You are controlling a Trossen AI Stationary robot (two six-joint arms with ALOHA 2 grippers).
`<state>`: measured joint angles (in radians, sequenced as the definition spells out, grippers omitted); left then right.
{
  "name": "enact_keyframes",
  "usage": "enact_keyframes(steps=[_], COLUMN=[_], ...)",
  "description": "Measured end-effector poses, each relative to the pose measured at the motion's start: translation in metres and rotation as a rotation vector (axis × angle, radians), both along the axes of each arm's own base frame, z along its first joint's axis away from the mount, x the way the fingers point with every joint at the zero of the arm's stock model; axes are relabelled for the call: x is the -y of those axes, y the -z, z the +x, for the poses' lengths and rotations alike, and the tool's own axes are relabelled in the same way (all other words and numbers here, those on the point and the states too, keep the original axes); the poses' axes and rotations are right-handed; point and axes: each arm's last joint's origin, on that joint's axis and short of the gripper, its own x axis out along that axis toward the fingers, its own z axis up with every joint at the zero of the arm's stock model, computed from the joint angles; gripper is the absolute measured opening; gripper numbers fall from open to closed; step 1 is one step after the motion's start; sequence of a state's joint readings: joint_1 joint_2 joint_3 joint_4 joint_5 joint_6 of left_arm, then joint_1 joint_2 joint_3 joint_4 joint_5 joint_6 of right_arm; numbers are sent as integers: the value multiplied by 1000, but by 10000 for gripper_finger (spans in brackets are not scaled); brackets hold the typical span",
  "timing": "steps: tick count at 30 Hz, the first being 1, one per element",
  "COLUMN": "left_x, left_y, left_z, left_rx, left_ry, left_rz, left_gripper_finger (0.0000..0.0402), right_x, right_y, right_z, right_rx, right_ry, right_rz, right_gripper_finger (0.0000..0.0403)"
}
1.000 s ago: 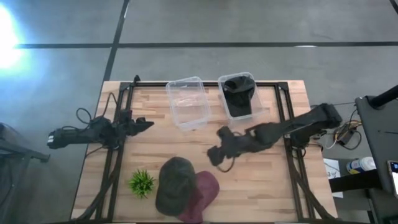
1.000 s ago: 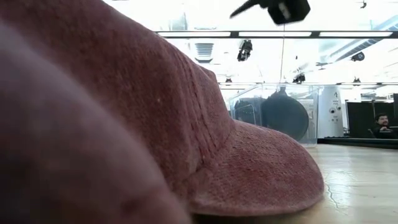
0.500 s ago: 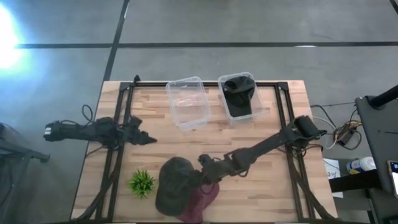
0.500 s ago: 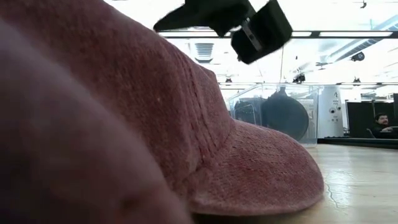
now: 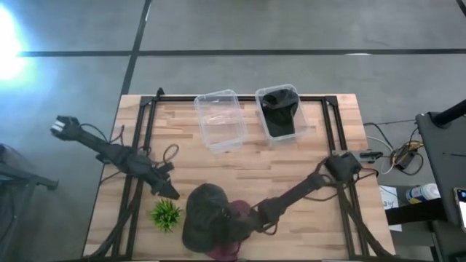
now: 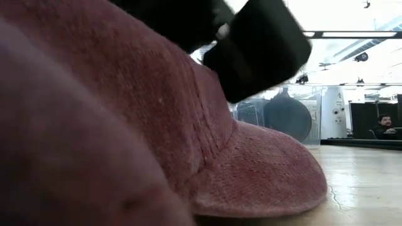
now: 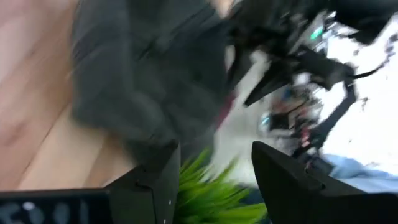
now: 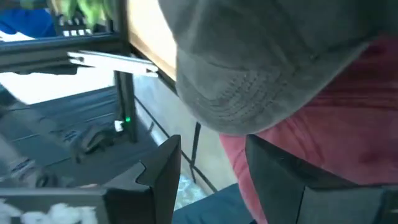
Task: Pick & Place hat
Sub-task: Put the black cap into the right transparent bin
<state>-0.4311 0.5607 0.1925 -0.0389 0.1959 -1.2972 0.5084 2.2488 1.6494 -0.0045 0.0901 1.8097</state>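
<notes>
A grey-green cap (image 5: 204,215) lies near the table's near edge, partly over a dark red cap (image 5: 240,231). The red cap fills the low view (image 6: 188,138), its brim resting on the wood. My right gripper (image 5: 242,218) is open and low over the two caps; in its wrist view (image 8: 211,146) the fingers straddle the grey cap's edge (image 8: 273,62) and the red cap (image 8: 323,118). My left gripper (image 5: 170,191) is open, just left of the grey cap and above a small green plant (image 5: 166,213); its wrist view (image 7: 216,149) shows the grey cap (image 7: 149,68). My right gripper stands open at the red cap's crown (image 8: 292,143), coming down at a slant from the table's right. One finger (image 8: 280,177) lies in front of the red cloth, and I cannot tell whether it touches.
Two clear tubs stand at the far edge: an empty one (image 5: 220,120) and one holding a black hat (image 5: 279,110), also seen in the low view (image 6: 282,116). Black frame rails run down both sides of the table (image 5: 306,160). A person sits far behind (image 6: 383,122).
My right gripper has swept from the table's middle toward the near edge and left, dropping down onto the caps. My left gripper has moved from the left side toward the near edge, arriving by the plant and grey cap. The caps have stayed in place.
</notes>
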Motion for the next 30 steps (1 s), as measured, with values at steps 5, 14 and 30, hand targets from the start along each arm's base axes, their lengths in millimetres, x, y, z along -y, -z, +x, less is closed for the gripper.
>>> enact_keyframes(steps=[5, 14, 30], left_x=[6, 13, 30], left_y=[11, 8, 7], left_z=[6, 23, 69], left_rx=[-69, -26, 16], left_ry=[38, 66, 72], left_rz=[39, 125, 324], left_gripper_finger=[193, 193, 193], right_x=[-10, -1, 7], right_y=[13, -4, 20], right_z=[9, -6, -15], right_rx=[-84, -368, -385], right_ry=[44, 56, 188], right_rz=[-42, -226, -255], right_gripper_finger=[176, 176, 176])
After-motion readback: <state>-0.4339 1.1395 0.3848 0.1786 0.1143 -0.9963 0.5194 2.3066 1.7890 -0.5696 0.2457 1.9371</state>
